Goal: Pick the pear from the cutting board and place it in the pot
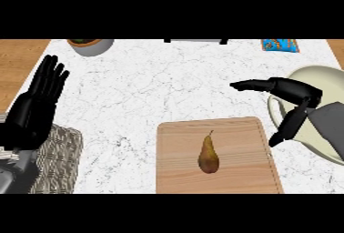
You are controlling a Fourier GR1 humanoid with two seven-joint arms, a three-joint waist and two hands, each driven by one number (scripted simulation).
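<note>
A brown-yellow pear [208, 156] lies on the wooden cutting board [249, 175] at the lower middle, stem pointing away from me. The cream pot [310, 75] sits at the right edge, partly hidden by my right forearm. My right hand [290, 93] hovers open over the pot's left rim, above and right of the board, fingers spread and pointing left and down; it touches nothing. My left hand [37, 107] rests open at the left edge, fingers up.
A woven grey mat [60, 157] lies at the lower left beside my left forearm. A grey bowl with greenery [91, 45] stands at the back left. A blue packet [280, 45] lies at the back right, and a dark object [194, 41] at the back middle.
</note>
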